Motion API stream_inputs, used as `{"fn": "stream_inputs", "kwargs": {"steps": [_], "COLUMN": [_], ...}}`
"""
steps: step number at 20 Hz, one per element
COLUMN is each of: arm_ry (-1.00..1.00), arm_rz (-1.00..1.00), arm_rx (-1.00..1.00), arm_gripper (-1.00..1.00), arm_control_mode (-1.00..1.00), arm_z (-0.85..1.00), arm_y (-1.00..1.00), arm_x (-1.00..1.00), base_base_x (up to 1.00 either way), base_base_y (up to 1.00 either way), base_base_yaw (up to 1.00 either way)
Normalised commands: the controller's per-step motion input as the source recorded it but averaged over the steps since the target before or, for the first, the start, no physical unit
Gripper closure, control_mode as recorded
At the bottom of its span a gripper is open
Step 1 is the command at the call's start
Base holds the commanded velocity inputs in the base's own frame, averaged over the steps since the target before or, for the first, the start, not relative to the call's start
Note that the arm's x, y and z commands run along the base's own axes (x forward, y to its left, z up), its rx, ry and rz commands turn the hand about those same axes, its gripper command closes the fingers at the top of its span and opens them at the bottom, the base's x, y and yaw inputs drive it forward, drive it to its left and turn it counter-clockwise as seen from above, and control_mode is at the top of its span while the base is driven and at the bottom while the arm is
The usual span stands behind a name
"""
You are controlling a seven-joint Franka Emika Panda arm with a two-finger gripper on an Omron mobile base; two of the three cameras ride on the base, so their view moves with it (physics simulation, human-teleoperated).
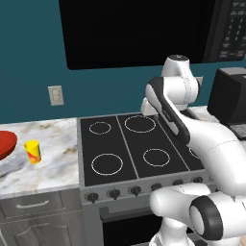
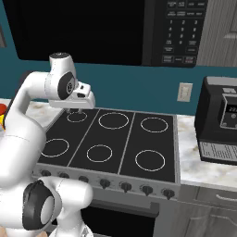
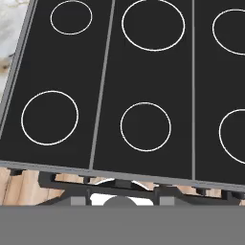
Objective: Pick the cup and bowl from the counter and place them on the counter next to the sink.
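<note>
One cup (image 1: 32, 151), yellow with red-orange marks, stands upright on the counter (image 1: 53, 158), well to the gripper's left and apart from it. One red bowl (image 1: 6, 143) sits on the same counter just left of the cup, cut by the left edge of the left base view; the two do not touch.

Gripper (image 2: 76, 111): hangs over the middle part of the stove (image 2: 115, 143), seen above the rear left burner ring (image 2: 77, 116) in the right base view. Fingers point down at the black glass. Nothing sits between them. Jaw spacing: cannot tell, the fingers are too small and dark against the stovetop.

Burner rings counted: six in the right base view, in two rows of three. Hand view looks straight down on the stovetop (image 3: 143, 95) and shows parts of six rings too.

Knobs (image 2: 125, 186) along the stove front, below and in front of the gripper: at least six in the right base view, the left ones partly behind the arm.

One wall outlet (image 1: 56, 95) up and left of the gripper, above the cup. One second outlet (image 2: 184, 91) far right of the gripper. One microwave (image 2: 185, 28) above and right, one dark appliance (image 2: 220, 120) on the counter right of the stove.
</note>
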Motion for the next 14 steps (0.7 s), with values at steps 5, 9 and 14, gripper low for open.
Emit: {"fn": "stream_inputs", "kwargs": {"steps": [5,9,14], "arm_ry": [0.0,0.0,0.0], "arm_rz": [0.0,0.0,0.0], "arm_rx": [0.0,0.06,0.1], "arm_gripper": [-1.0,-1.0,-1.0], "arm_control_mode": [-1.0,-1.0,-1.0], "arm_z": [0.0,-0.08,-0.17], "arm_y": [0.12,0.26,0.46], "arm_x": [0.0,0.0,0.0], "base_base_x": [0.0,0.0,0.0], "base_base_y": [0.0,0.0,0.0], "base_base_yaw": [0.0,0.0,0.0]}}
